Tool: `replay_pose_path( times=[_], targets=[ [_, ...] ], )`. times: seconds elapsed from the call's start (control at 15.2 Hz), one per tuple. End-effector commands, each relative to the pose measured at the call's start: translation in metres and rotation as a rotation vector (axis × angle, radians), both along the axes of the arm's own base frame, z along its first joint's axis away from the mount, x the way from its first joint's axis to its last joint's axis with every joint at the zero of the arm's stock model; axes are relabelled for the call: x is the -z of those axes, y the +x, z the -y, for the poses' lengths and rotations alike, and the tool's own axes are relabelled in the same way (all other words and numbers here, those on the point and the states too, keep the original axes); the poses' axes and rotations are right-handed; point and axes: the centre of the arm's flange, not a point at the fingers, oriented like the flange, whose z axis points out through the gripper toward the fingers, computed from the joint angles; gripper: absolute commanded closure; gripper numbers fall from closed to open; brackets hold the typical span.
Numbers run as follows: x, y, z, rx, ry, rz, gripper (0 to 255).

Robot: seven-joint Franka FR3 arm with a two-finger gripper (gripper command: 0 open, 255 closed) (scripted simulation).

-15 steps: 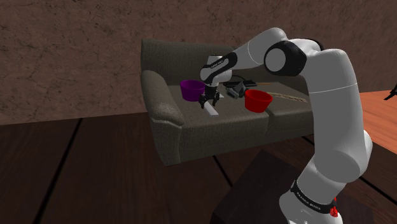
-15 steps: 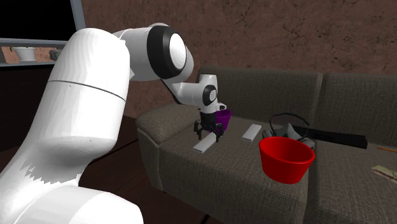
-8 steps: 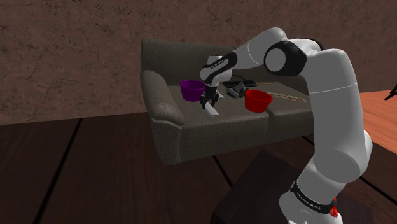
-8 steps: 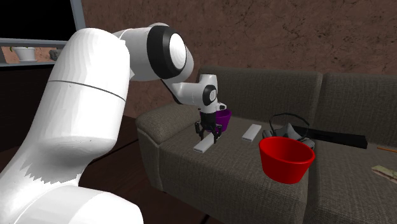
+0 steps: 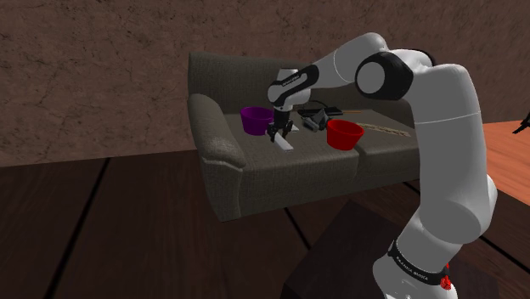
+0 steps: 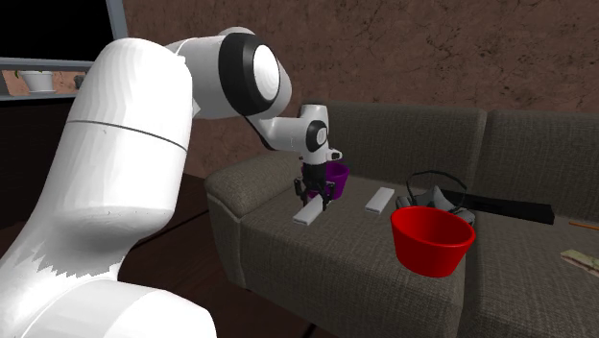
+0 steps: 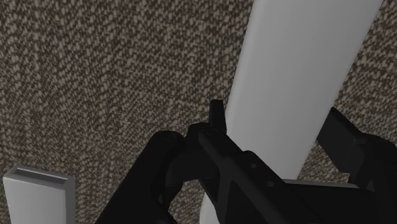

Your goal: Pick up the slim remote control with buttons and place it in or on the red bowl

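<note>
Remote (image 5: pixel 281 143) | shoulder view: I see it low on the sofa (image 5: pixel 280 178), well apart from the red bowl (image 5: pixel 345 133) | second exterior view: gripper (image 6: pixel 313 198) at it | wrist view: fingers (image 7: pixel 216 121) clasp its edges; grasp made, I judge; carry and drop not yet done.

We see the sofa (image 5: pixel 280 183) from well in front in the shoulder view, and from near its armrest end in the second exterior view; both share its seat. The wrist view looks, seemingly straight down, close onto that seat.
</note>
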Motion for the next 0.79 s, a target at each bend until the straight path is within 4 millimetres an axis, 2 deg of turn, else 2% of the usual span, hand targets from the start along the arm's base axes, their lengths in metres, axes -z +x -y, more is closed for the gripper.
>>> replay_pose_path(
  times=[0.0, 0.73],
  targets=[
    [-0.01, -0.001, 0.0, 0.0, 0.0, 0.0, 255],
    [-0.068, -0.001, 0.0, 0.0, 0.0, 0.0, 255]
  ],
)
